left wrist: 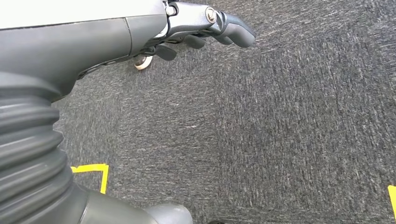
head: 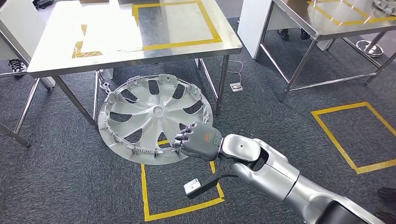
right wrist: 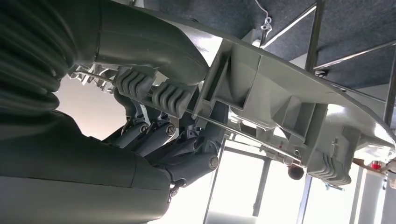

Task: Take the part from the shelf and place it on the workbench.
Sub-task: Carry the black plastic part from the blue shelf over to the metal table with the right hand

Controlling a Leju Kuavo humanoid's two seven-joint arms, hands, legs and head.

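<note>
One hand, the right hand (head: 196, 140), grips the near right rim of the wheel cover (head: 149, 114), its fingers (right wrist: 159, 140) curled around the edge; the cover is held tilted above the carpet (head: 70, 177), just in front of the near steel table (head: 60, 56). Yellow tape (head: 147, 205) marks a square on the floor beneath it. The left hand (left wrist: 196, 32) hangs over bare carpet holding nothing, fingers loosely curled.

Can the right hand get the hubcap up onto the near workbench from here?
Probably yes. The right hand already grips the hubcap by its rim, just below the workbench edge. The benchtop ahead looks bare, but the hubcap must first be lifted clear of that edge.
</note>
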